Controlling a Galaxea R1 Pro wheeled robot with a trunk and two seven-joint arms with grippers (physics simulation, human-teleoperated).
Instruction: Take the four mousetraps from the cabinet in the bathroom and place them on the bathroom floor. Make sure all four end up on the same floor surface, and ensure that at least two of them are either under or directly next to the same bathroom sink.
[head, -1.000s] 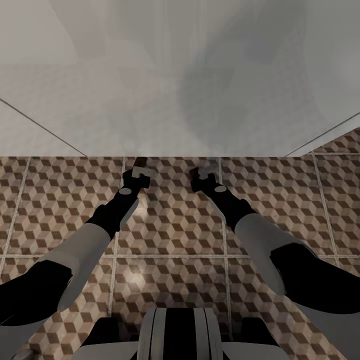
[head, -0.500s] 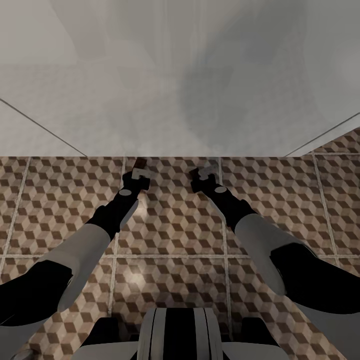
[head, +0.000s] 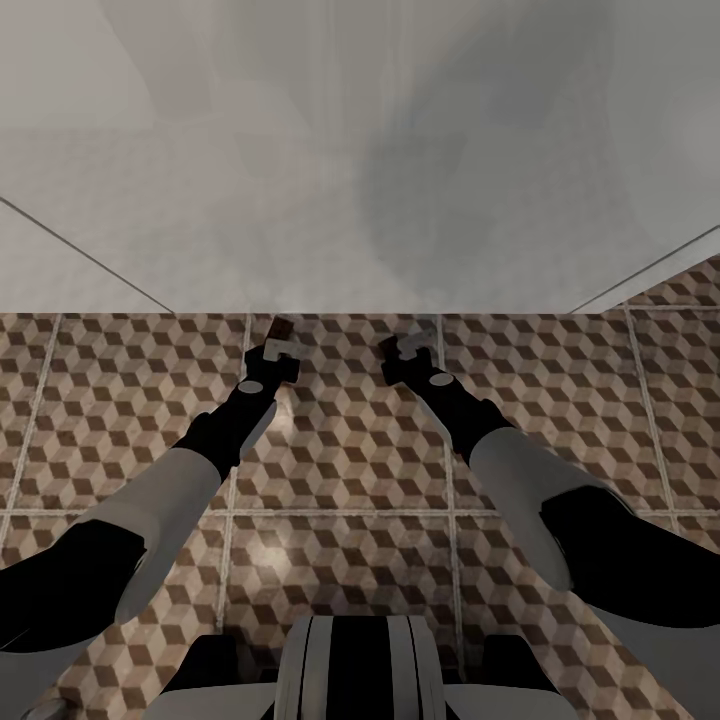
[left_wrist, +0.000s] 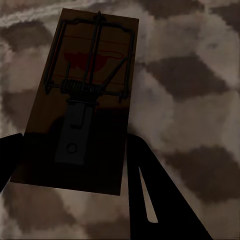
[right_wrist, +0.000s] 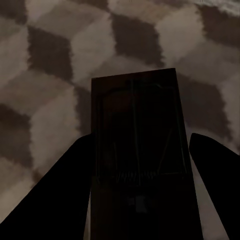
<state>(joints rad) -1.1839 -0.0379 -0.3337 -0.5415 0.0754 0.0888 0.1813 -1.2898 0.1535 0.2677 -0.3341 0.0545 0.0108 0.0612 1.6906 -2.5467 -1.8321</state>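
Cube-patterned floor (head: 340, 470) in brown, beige and cream fills the lower half of the head view, and a broad pale white surface (head: 360, 150) hangs over its far part, its near edge crossing just beyond both grippers. Both arms reach down and forward toward that edge.

The left gripper (head: 278, 350) sits just short of the white edge, and a small dark corner of a trap (head: 281, 326) pokes out past it toward the edge. In the left wrist view this left trap (left_wrist: 82, 97) is a tan board with dark wire, a coil spring and a red mark, lying between the two dark fingers (left_wrist: 150, 195), which flank its sides; the tiles lie close behind it.

The right gripper (head: 412, 345) is beside the left one, equally near the white edge. In the right wrist view its fingers (right_wrist: 65, 190) stand on either side of a second trap (right_wrist: 140, 165), dark in shadow, wire faintly visible, with tiles behind. Each claw looks clamped on its board; whether either board touches the floor cannot be told.
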